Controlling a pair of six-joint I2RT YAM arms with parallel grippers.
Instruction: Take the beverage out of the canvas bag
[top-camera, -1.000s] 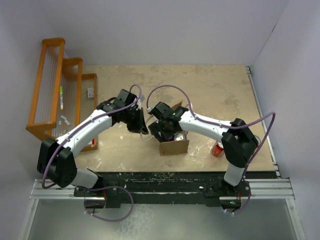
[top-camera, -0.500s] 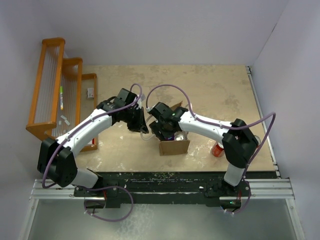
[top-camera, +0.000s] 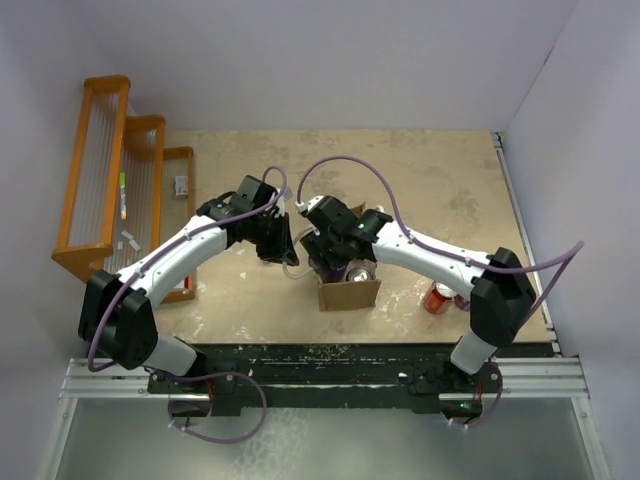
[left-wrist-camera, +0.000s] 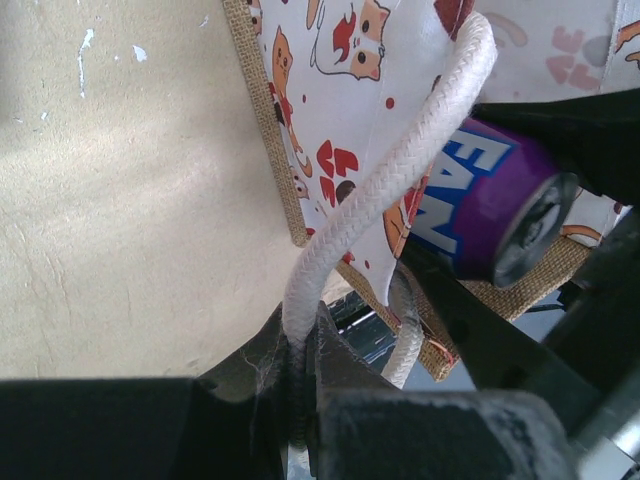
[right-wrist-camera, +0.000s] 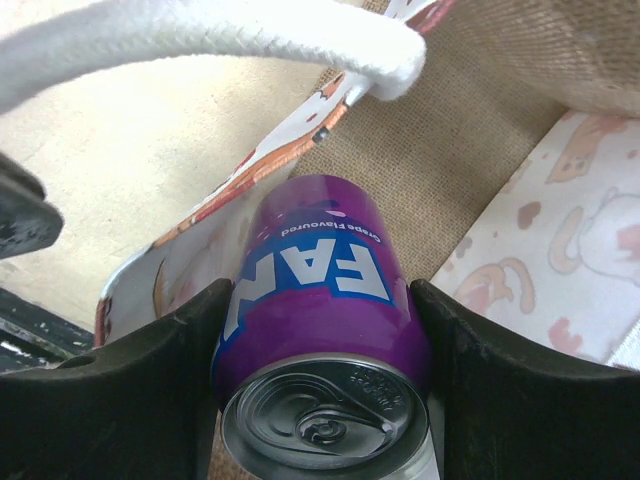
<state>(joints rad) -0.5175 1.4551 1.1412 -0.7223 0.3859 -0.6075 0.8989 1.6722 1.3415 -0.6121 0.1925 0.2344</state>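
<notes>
The canvas bag (top-camera: 350, 294) stands near the table's front middle, tan panels and a white printed face (left-wrist-camera: 330, 100). My left gripper (left-wrist-camera: 300, 335) is shut on one white cord handle (left-wrist-camera: 400, 170) at the bag's left side; it also shows in the top view (top-camera: 287, 252). My right gripper (right-wrist-camera: 322, 340) reaches into the bag's mouth and is shut on a purple grape soda can (right-wrist-camera: 320, 270), one finger on each side, lid toward the camera. The can (left-wrist-camera: 490, 210) sits at the bag's opening. In the top view the right gripper (top-camera: 335, 264) partly hides the can.
An orange wooden rack (top-camera: 110, 190) stands at the far left. A red can (top-camera: 437, 297) stands on the table right of the bag. The held cord handle (right-wrist-camera: 200, 40) arches across above the purple can. Burlap lining (right-wrist-camera: 440, 150) lies behind it.
My right arm's elbow has swung out to the right and its wrist has risen slightly over the bag. The left arm has hardly moved.
</notes>
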